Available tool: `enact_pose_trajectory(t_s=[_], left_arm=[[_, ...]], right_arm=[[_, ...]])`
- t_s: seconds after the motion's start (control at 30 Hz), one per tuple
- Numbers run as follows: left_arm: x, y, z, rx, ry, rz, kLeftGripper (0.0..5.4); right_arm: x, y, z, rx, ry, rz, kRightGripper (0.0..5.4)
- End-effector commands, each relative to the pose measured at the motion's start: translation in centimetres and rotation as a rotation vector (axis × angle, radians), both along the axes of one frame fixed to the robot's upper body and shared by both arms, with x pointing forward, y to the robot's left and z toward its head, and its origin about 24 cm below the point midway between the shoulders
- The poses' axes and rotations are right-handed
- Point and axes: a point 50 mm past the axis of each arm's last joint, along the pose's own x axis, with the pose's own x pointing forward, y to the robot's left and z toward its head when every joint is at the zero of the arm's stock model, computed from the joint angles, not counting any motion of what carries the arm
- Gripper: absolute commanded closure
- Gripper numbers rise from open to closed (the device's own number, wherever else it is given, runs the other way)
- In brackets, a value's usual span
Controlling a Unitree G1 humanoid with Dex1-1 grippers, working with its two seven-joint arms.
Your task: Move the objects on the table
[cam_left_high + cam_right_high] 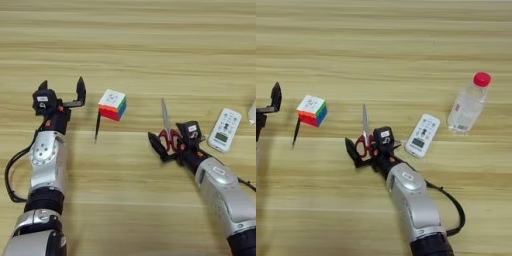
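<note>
My right gripper [174,140] stands open over the red handles of the scissors [165,120], one finger on each side of them; the blades point away from me. Far to the left, my left gripper [62,91] is open and holds nothing, just left of the multicoloured puzzle cube [112,104]. Between that gripper and the cube, slightly nearer me, the thin black pen [97,125] lies on the wooden table [150,50]. The white remote control [423,135] rests right of the scissors. Further right, the clear red-capped bottle [468,104] stands upright.
A black cable [453,205] loops off the right forearm near the front edge. Another cable [11,175] hangs beside the left forearm. Bare wood stretches across the far half of the table.
</note>
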Motion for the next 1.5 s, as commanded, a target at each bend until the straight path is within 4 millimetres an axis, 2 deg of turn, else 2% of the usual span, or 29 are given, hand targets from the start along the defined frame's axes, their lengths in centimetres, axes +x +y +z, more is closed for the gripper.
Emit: enact_pose_trajectory(t_s=[0.03,0.57,1.03,1.5], left_arm=[[0.2,-0.2,0.0,0.009,-0.002,-0.002,0.02],[0.2,-0.3,0.0,0.009,-0.003,-0.002,0.02],[0.2,-0.4,0.1,0.007,-0.005,0.003,0.02],[0.2,-0.4,0.1,0.006,-0.007,0.004,0.02]], right_arm=[[-0.2,-0.1,-0.7,-0.035,0.036,0.007,0.00],[-0.3,-1.7,-2.3,-0.138,0.079,-0.054,0.00],[-2.1,-0.8,-2.9,-0.168,0.132,0.021,0.00],[-2.6,-1.1,-3.6,-0.191,0.172,0.021,0.00]])
